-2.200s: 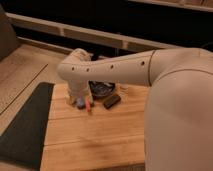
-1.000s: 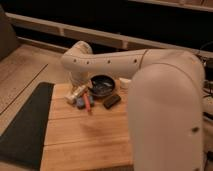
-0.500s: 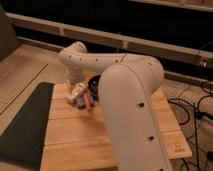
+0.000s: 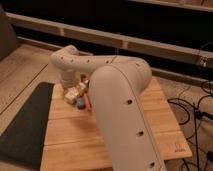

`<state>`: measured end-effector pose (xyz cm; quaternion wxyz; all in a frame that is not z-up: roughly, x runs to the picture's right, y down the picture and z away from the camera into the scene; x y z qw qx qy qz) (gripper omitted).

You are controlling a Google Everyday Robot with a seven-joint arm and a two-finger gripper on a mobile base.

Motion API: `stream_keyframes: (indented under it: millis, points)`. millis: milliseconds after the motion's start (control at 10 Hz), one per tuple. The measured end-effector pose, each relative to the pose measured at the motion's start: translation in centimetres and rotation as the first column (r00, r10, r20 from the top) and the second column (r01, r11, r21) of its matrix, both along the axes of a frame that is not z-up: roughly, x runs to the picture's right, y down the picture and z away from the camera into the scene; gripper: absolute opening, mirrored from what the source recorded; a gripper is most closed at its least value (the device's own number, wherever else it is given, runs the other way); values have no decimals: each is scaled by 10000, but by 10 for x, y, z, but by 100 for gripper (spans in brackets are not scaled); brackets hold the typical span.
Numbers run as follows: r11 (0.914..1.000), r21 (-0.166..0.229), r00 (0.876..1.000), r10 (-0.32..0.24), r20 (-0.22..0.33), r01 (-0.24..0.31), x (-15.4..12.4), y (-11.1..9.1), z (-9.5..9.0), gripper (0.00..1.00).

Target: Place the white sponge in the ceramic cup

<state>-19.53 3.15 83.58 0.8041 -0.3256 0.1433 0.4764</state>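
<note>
Dim room, dark wall w/ horizontal rails at back. Light wooden slat table (image 4: 75,137) in the middle of the view. Landmark = cream-white block (image 4: 72,94), lying on the table's far left part.

Robot arm (image 4: 120,110): big white upper link fills the centre and runs from the bottom edge up to a bend up and right of the block. Perforated forearm then runs left, roughly level, to a rounded elbow joint above the block. Wrist drops about straight down from there, so the arm makes a hook shape over the clutter.

Gripper (image 4: 69,86) sits at the wrist's end, just above and behind the block, low over the table and mostly hidden in the clutter. Jaws spread wide, nothing seen held.

Dark blue-grey chunk on the table, just below-right of the block, apart from the gripper. Red-orange item (image 4: 88,102) lies right of the block, beside the blue-grey chunk; can't ID it.

Small white shape up-right of the block, next to the wrist, is prob the ceramic cup (image 4: 82,78); partly hidden by the arm, can't see inside.

Dark mat (image 4: 22,127) lies left and below the block, along the table's edge. Cables (image 4: 200,117) lie on the floor far right of the block.
</note>
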Motion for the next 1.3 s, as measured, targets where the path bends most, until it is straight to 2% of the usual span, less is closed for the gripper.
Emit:
stream_keyframes:
  millis: [400,700,1300]
  points:
    - [10000,12,10000,-19,-12,19,0,0,0,65]
    - [9994,84,9994,-325,-108,326,-1,-2,8,65]
    - [9952,-324,9953,-937,-262,928,-15,18,21,65]
